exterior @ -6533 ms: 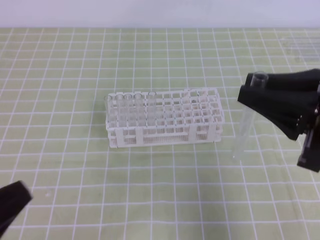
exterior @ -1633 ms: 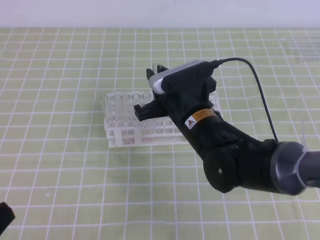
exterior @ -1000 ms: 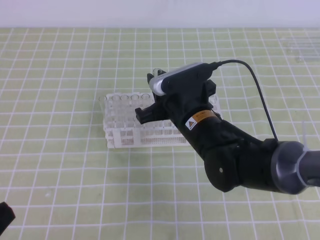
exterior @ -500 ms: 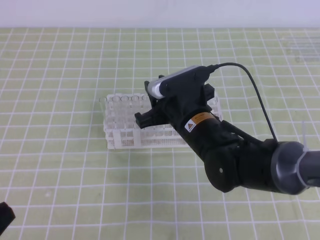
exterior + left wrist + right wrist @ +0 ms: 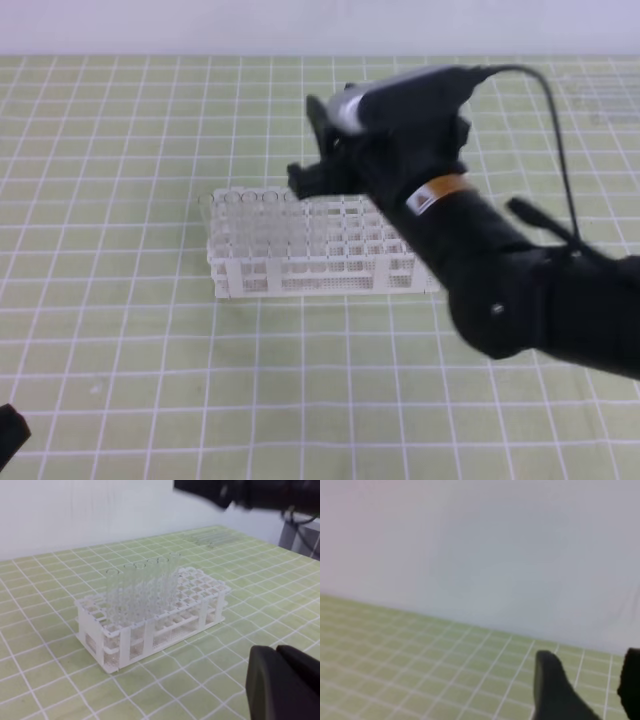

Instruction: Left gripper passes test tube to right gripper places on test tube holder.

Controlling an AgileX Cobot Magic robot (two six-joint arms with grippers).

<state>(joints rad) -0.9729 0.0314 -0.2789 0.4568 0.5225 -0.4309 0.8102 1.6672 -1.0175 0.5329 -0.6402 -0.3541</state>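
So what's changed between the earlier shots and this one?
The black right gripper carried a clear glass test tube to the white plastic lattice test tube holder, lowered over it, then let go and rose up and back; it now stands open and empty. The tube row in the rack holds one more. The rack shifted slightly. The left gripper stayed shut, low at the near left.

White plastic test tube holder (image 5: 150, 625); clear glossy tubes (image 5: 145, 587); matt gridded mat (image 5: 120, 340).
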